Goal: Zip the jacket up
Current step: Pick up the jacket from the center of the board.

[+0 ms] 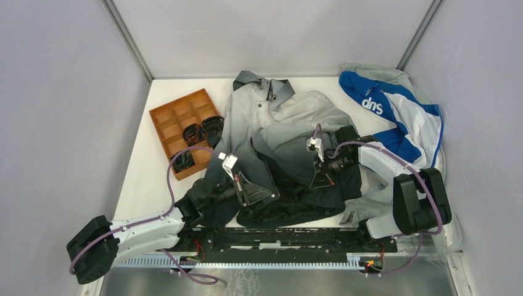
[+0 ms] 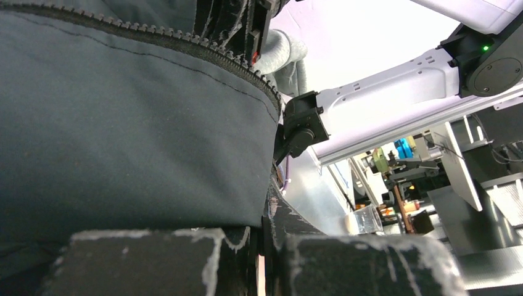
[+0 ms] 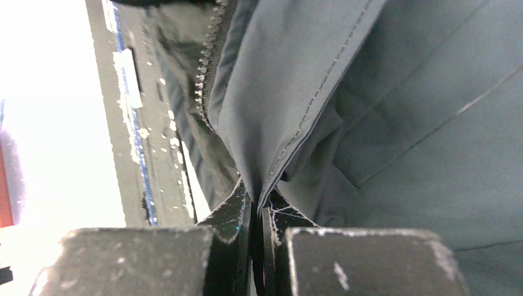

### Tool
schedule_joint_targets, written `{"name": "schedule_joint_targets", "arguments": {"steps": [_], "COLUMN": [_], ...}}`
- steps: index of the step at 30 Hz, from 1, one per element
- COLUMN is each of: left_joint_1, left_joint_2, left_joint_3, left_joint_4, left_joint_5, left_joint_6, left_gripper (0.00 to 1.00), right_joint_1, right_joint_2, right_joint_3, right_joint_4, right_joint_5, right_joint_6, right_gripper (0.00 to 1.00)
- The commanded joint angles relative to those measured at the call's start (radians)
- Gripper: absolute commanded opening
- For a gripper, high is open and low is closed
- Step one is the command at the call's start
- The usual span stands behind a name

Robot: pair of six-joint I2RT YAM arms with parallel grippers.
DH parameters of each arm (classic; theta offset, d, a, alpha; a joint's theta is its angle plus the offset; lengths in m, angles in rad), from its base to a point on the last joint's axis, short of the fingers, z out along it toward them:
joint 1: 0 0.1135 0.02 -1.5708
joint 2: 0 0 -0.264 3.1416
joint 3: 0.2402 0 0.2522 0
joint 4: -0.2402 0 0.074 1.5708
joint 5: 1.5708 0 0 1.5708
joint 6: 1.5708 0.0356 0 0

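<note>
Crumpled across the middle of the tabletop [image 1: 143, 185]: the jacket [image 1: 290, 120], pale grey collar toward the far wall, charcoal hem toward the arm bases. Left gripper [image 1: 270, 196] shut on the dark cloth at the jacket's left side. In its wrist view, fabric caught at the closed fingers, zipper teeth [image 2: 203, 49] running along the edge above. Right gripper [image 1: 322, 184] clamped on a fold of dark cloth right of centre, with a second zipper edge [image 3: 206, 68] just beside that fold. Left of the jacket, touching its sleeve, a brown divided tray [image 1: 165, 118]. At far right, a blue-and-white garment [image 1: 395, 117].
</note>
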Motion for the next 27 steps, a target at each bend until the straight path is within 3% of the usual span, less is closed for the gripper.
{"name": "schedule_joint_targets", "arguments": {"steps": [1,8,13,20,27], "left_joint_1": [0.003,0.003,0.004,0.003,-0.002], "left_joint_2": [0.042,0.159,0.210,0.237,0.237], "left_joint_3": [0.105,0.230,0.251,0.232,0.207], "left_joint_4": [0.037,0.027,0.082,0.190,0.291], "left_joint_5": [0.047,0.115,0.100,0.067,0.006], "left_joint_6": [0.125,0.241,0.269,0.281,0.275], "left_gripper": [0.02,0.02,0.02,0.02,0.02], "right_joint_1": [0.006,0.005,0.007,0.005,0.005], "right_joint_2": [-0.069,-0.130,-0.187,-0.234,-0.215], "right_joint_3": [0.098,0.141,0.126,0.101,0.164], "right_joint_4": [-0.116,-0.193,-0.156,-0.045,-0.085], "right_joint_5": [-0.165,-0.340,-0.446,-0.506,-0.489], "right_joint_6": [-0.053,-0.042,0.018,0.150,0.133], "right_gripper": [0.00,0.00,0.00,0.00,0.00]}}
